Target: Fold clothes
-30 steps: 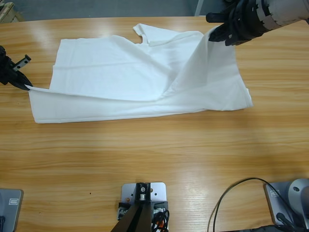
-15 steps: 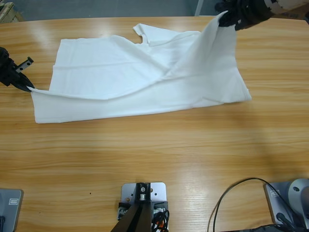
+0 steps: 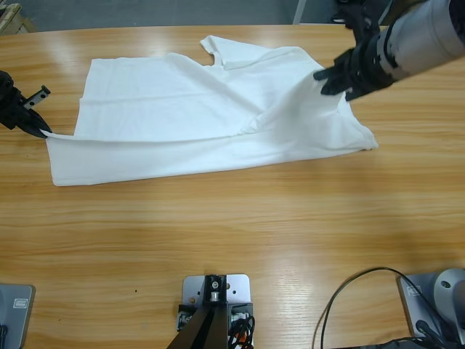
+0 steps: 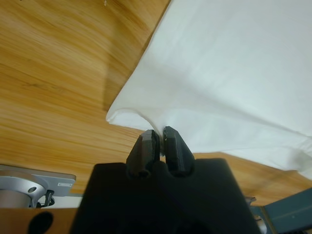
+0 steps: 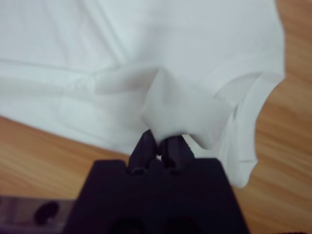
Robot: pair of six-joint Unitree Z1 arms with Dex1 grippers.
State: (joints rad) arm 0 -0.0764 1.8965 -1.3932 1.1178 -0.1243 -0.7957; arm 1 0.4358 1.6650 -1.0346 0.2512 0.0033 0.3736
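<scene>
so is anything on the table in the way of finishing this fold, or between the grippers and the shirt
Nothing visible. Both grippers already pinch the T-shirt: the left gripper at its corner, the right gripper on a raised bunch of cloth. The table around the shirt shows only bare wood.

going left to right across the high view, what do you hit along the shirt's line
left claw pinching the shirt's corner at the left edge → white T-shirt spread on the wooden table → right claw holding a lifted fold of the shirt → bare table to the right edge
</scene>
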